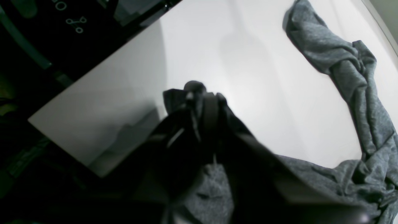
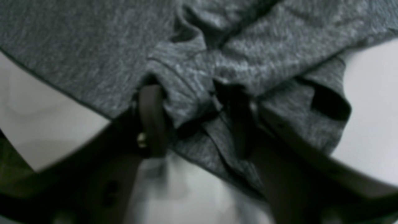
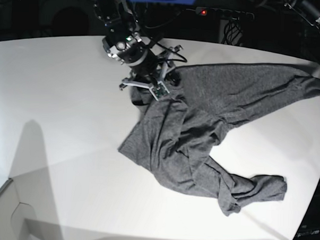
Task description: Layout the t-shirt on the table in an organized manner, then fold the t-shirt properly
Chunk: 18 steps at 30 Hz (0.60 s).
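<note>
In the left wrist view, one left tool (image 1: 199,96) is seen with its dark fingers pressed together on a fold of the one heathered dark grey long-sleeved knit t-shirt (image 1: 357,93), whose cloth runs from the tool along the lower edge and up the right side as a twisted sleeve lying on the large smooth white matte desk (image 1: 248,62). In the right wrist view, one right tool (image 2: 192,115) is shown with two dark fingers (image 2: 152,118) set apart, a bunched ridge of the grey cloth lying between them; whether the cloth is gripped cannot be told. In the base view, the single shirt is spread crumpled across the middle and right of the desk, one sleeve reaching the right edge, another trailing toward the near right, and the right tool (image 3: 151,87) is set at the shirt's far left end.
</note>
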Each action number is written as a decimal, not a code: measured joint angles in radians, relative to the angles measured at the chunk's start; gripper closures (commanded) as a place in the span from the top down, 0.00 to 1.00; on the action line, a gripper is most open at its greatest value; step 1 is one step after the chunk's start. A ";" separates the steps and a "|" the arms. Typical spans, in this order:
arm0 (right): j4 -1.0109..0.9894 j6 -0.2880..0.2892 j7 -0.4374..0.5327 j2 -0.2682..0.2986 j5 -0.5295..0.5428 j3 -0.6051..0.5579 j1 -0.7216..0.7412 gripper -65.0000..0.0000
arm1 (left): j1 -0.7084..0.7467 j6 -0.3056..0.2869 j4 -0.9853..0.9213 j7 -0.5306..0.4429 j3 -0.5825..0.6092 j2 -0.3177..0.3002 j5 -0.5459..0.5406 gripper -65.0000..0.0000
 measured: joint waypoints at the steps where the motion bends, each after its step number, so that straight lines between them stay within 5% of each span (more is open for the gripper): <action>1: 0.002 0.000 -0.006 0.001 -0.001 0.000 0.000 0.09 | 0.000 0.000 0.000 0.000 0.000 0.000 0.000 0.00; 2: 0.012 0.003 -0.010 0.002 -0.001 0.006 0.000 0.00 | 0.000 0.000 0.000 0.000 0.000 0.000 0.001 0.00; 13: 0.138 0.003 -0.010 0.000 0.006 0.219 0.100 0.00 | 0.000 0.000 0.000 0.000 -0.002 -0.001 0.003 0.00; 18: 0.127 0.110 -0.010 0.000 0.000 0.385 0.238 0.00 | 0.000 0.000 0.000 -0.002 -0.005 -0.002 0.000 0.00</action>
